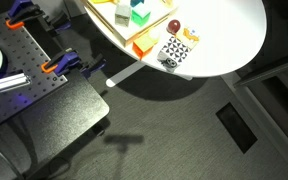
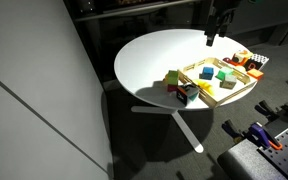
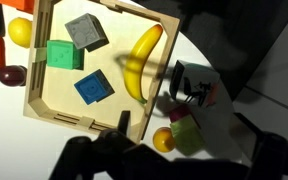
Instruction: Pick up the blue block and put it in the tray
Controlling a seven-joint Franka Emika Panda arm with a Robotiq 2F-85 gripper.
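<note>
wrist view puts the blue block [image 3: 94,88] inside the tray [image 3: 74,115] (hand [image 2: 213,38] opening unreadable), so you should rise straight up.

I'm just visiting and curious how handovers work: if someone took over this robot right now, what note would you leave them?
Gripper: hangs above the table, looks open, holds nothing.
Blue block: lies flat on the floor of the tray, near the green block, grey block and banana.
Done: the block is in the tray.
Left: probably nothing; maybe move the arm clear.
</note>
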